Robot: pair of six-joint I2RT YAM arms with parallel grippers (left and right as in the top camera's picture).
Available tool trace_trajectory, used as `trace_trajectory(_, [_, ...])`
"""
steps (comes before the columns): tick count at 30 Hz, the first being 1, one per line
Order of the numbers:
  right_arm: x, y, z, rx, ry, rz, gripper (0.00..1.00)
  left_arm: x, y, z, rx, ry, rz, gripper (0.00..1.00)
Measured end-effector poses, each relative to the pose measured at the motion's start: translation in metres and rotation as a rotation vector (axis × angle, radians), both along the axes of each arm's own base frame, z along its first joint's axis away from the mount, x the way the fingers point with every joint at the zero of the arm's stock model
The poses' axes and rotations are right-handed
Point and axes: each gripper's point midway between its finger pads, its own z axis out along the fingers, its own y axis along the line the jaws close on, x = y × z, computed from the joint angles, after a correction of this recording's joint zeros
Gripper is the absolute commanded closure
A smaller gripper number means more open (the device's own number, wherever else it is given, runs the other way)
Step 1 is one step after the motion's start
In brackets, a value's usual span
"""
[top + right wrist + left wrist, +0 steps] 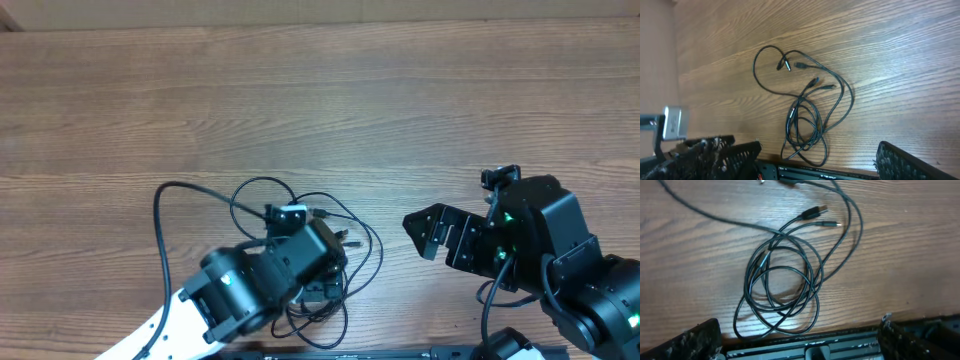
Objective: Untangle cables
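Observation:
The cables [156,215] are thin black wires lying in a loose tangle on the wooden table, at the lower middle of the overhead view. In the left wrist view the cables [771,246] form a coil of overlapping loops, with two small plug ends [812,213] pointing right. My left gripper [800,337] hangs open well above the near side of the coil, and nothing is between its fingers [700,337]. My right gripper [425,235] stands open to the right of the tangle, facing it. In its wrist view the cables [805,95] lie ahead of the right gripper [817,156], apart from it.
One long strand [262,181] loops out to the upper left of the tangle. The left arm's body [250,285] covers part of the tangle from above. The table's far edge [320,24] runs along the top of the overhead view.

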Motion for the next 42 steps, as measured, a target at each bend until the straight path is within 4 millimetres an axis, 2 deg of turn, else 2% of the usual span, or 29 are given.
trace_trajectory(7, [0.002, -0.003, 0.000, 0.034, 0.036, -0.094, 0.00, -0.006, 0.006, -0.020, -0.002, 0.062, 0.177, 0.00])
trace_trajectory(13, [-0.002, -0.006, -0.005, 0.046, 0.088, -0.153, 0.00, -0.004, -0.010, -0.028, -0.039, 0.110, 0.219, 0.00])
trace_trajectory(16, [-0.006, -0.008, -0.008, 0.040, 0.111, -0.165, 0.00, -0.004, -0.013, -0.035, -0.030, 0.139, 0.257, 0.01])
trace_trajectory(18, [-0.008, -0.009, -0.009, 0.037, 0.122, -0.170, 0.00, -0.004, -0.014, -0.041, -0.018, 0.158, 0.286, 0.05])
trace_trajectory(24, [-0.009, -0.010, -0.011, 0.034, 0.135, -0.178, 0.00, -0.003, -0.021, -0.052, -0.008, 0.192, 0.331, 0.05])
trace_trajectory(34, [-0.002, -0.006, -0.022, 0.000, 0.185, -0.181, 0.00, -0.013, -0.016, -0.054, 0.030, 0.213, 0.320, 0.05])
trace_trajectory(42, [0.007, -0.002, -0.035, -0.038, 0.238, -0.185, 0.00, -0.038, -0.032, -0.053, 0.049, 0.162, 0.216, 0.00])
